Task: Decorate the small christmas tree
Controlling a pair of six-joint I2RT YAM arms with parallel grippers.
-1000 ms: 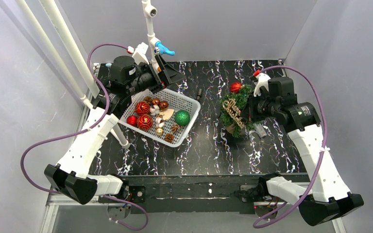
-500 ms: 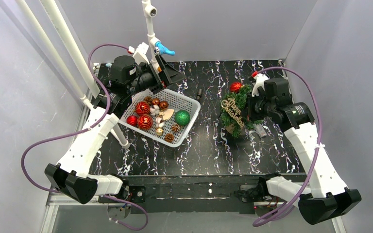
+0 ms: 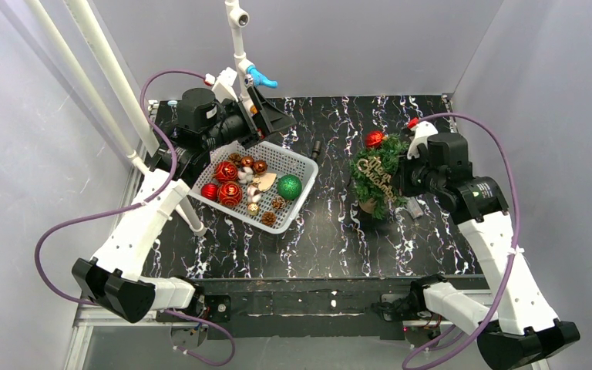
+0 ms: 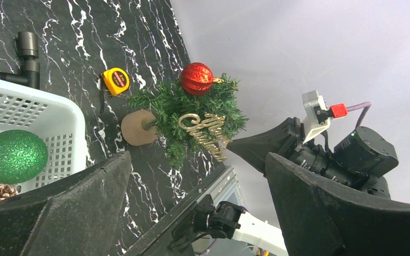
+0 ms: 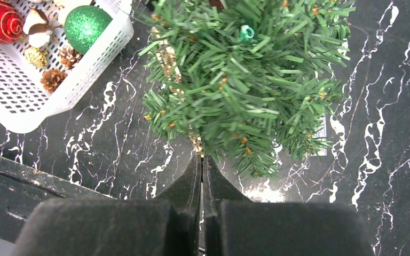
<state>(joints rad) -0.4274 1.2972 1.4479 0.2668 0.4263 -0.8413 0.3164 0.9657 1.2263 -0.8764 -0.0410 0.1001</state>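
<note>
Bright, even, diffuse light fills the enclosure; pale walls [image 3: 339,46] read w/ a faint violet cast. Black marbled surface [image 3: 331,231] shows little glare; shadows soft, hard to pick out. Top view sharp throughout. Left wrist cam: left tool [image 4: 196,170] looms dark, soft-focus in fgd; red ball [image 4: 196,78] carries a small highlight. Right wrist cam: small christmas tree [image 5: 245,85] slightly blurred near lens, right tool [image 5: 202,160] underexposed.

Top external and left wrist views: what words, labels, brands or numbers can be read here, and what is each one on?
"Merry Christmas": gold script sign hanging on the small christmas tree. It is only just legible from above and too slanted to read in the left wrist view.
Yellow tape measure: the round label on its face is too small to read.
No other text is readable.
</note>
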